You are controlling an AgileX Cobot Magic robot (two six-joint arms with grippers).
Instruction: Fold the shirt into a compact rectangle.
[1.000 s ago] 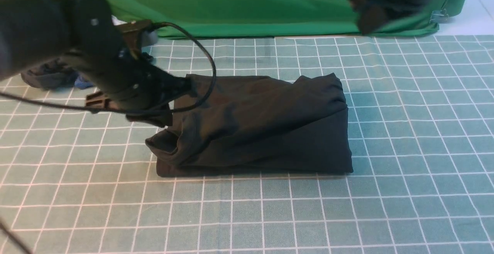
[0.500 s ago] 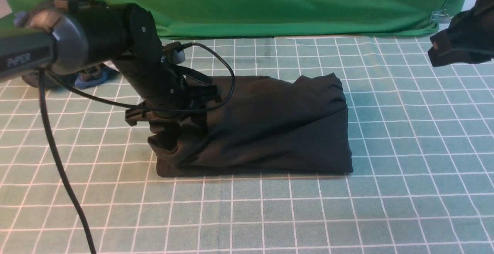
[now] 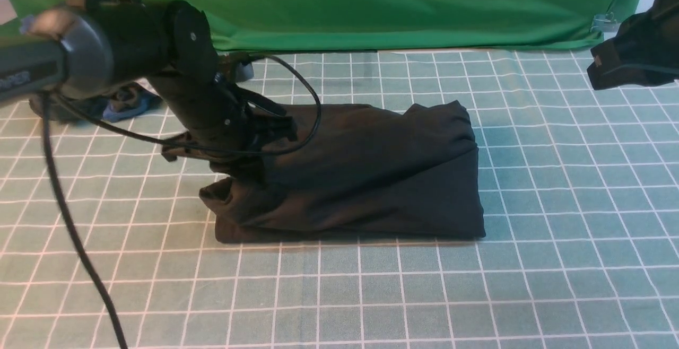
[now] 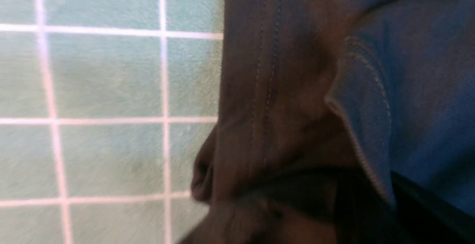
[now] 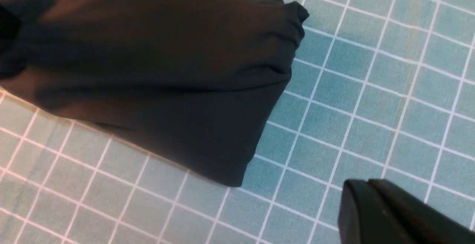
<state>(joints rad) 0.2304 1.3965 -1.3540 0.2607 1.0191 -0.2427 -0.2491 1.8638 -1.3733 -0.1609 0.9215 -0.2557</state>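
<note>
A dark brown-black shirt [image 3: 366,174], folded into a thick bundle, lies mid-counter on the teal, white-gridded counter [image 3: 339,296]. Its long axis runs parallel to the near edge. The squared, tidy end faces the right edge and the looser, rumpled end faces the left edge.

The front view shows the left gripper [image 3: 245,171] buried in that rumpled end, its jaws together on cloth that rises to meet them. The left wrist view shows the dark jaws against the cloth, and double-stitched hems [image 4: 267,88] too fine for the front view.

The right gripper [image 3: 602,70] hangs over the far right corner. The front view and the right wrist view show its jaws pressed together, empty, well apart from the squared end.
</note>
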